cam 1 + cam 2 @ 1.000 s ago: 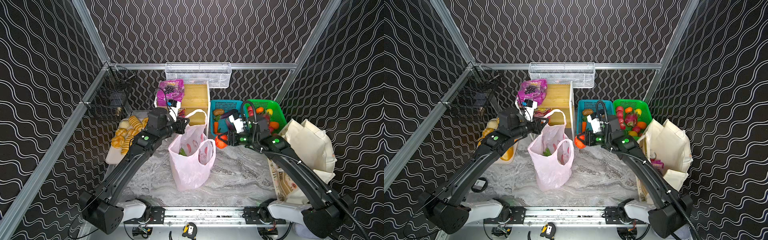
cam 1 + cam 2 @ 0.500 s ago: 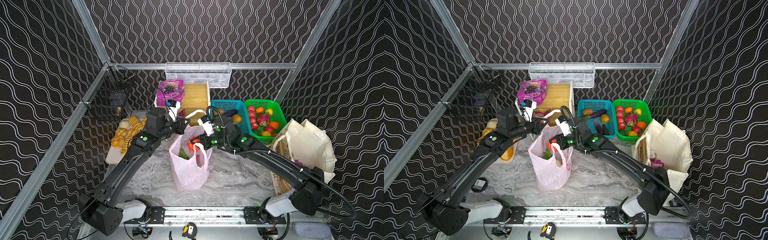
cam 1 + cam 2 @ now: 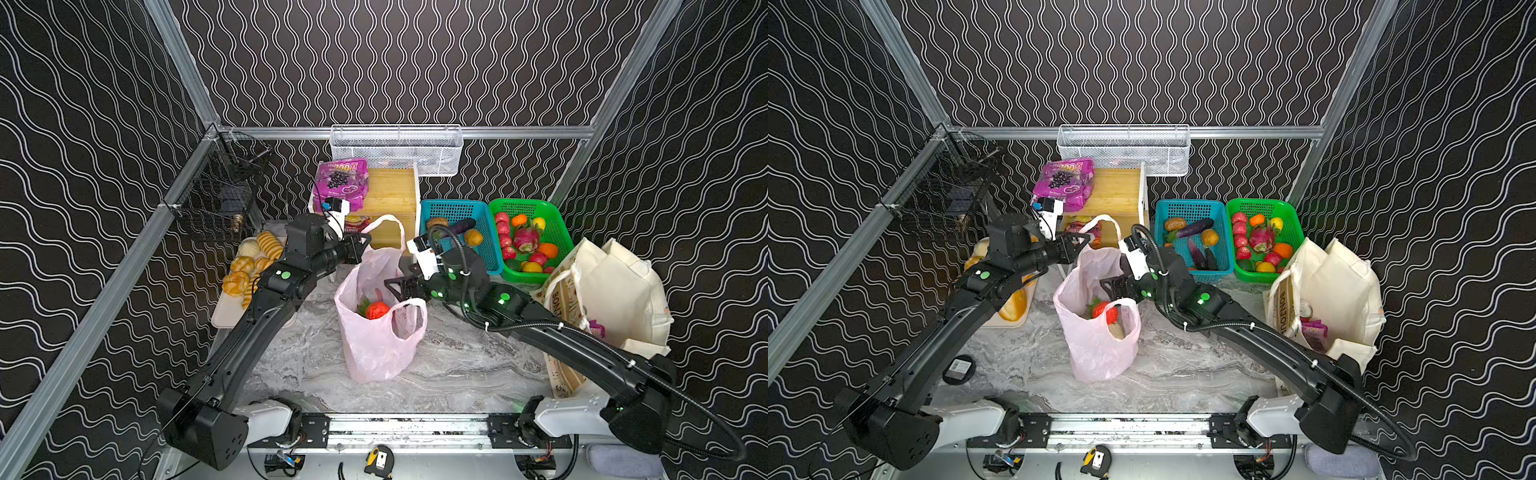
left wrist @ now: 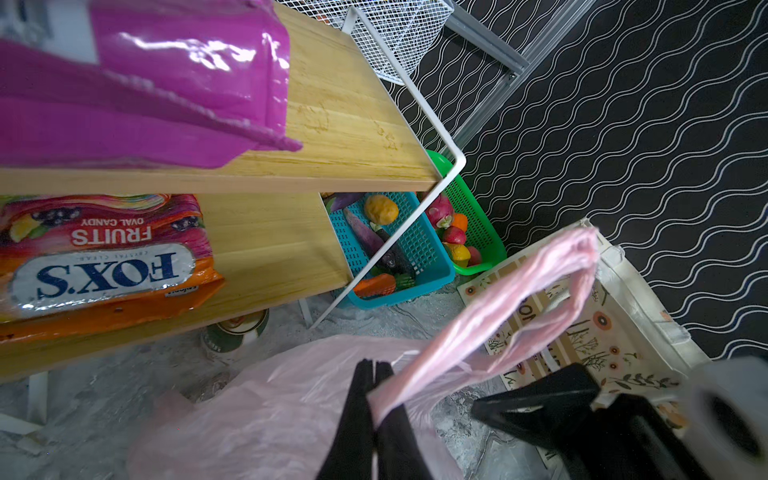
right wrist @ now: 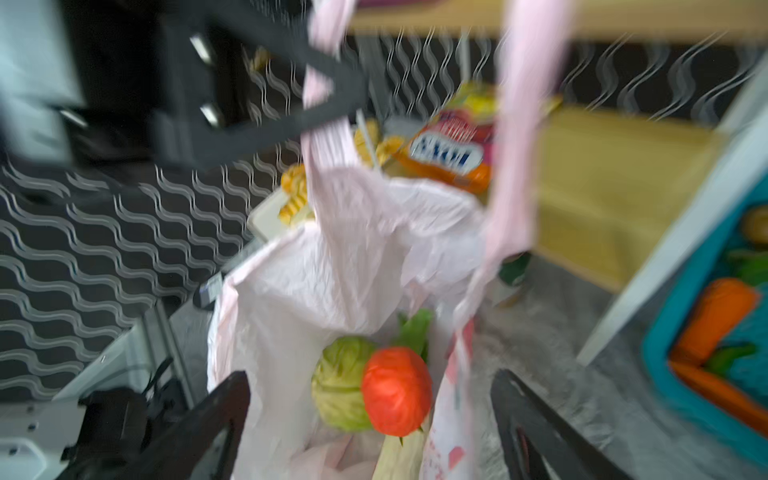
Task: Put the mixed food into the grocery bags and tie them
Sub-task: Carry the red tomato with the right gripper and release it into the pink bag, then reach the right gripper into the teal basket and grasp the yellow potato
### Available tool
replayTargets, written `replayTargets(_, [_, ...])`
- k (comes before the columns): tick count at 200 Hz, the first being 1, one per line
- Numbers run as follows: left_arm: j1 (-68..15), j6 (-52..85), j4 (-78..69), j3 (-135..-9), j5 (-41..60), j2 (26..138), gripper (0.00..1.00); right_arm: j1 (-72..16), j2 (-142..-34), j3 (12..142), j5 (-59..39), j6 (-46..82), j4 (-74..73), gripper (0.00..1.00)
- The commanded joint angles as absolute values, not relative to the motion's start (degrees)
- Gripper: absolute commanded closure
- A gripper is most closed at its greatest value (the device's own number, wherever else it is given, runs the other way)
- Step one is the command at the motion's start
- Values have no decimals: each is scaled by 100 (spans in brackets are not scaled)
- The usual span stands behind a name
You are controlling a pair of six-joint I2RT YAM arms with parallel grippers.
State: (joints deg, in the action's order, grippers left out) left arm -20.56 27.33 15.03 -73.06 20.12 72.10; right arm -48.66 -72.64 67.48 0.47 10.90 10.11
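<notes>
- thin translucent pink plastic bag (image 3: 374,349) stands upright mid-way across the grey marbled desk (image 3: 457,365), mouth up.
- left pincer (image 4: 375,368) is clamped on the bag's far loop handle and holds it raised, so the mouth gapes.
- right pincer (image 3: 395,289) has its jaws spread wide and carries nothing. it hangs just over the right-hand rim of the mouth, beside the slack near handle.
- in the bag, seen from the right wrist: a round red vegetable (image 5: 397,392) touching a pale green cabbage (image 5: 340,390), both straight below the open jaws.
- our reading: this item is delivered and more food waits outside.
- the relation that matters: the blue plastic mesh basket (image 3: 457,206) and green plastic mesh basket (image 3: 523,203) lie toward the desk's far right corner, behind and to the right of the right pincer. that arm is nearer, and the left is busy with the handle.
- the mouth's long axis runs from the held handle to the slack one. we judge the exit should go up and rightward, clear of the slack loop.
- large cream fabric tote (image 3: 615,299) sits at the right edge. magenta grape-print snack pouch (image 3: 341,183) lies on the wooden shelf (image 3: 392,189) at the far edge.
</notes>
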Motion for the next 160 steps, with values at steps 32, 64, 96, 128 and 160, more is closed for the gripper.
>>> replayTargets(32, [-1933, 2767, 1219, -7189, 2108, 7124, 100, -3179, -6725, 6345, 916, 1467, 991, 3])
replayTargets(64, [-1924, 2786, 1034, -7071, 2120, 7014, 100, -1686, -8113, 7137, 114, 1914, 1784, 6])
replayTargets(96, [-1911, 2771, 935, -7049, 2258, 6984, 100, -1077, -10156, 8702, 460, 1848, 2658, 9])
replayTargets(128, [-1908, 2789, 835, -7002, 2334, 6952, 100, -786, -11737, 10048, 563, 1936, 2940, 10])
replayTargets(160, [-1908, 2616, 925, -7052, 2359, 7040, 100, -686, -12597, 10841, 624, 1979, 2840, 10])
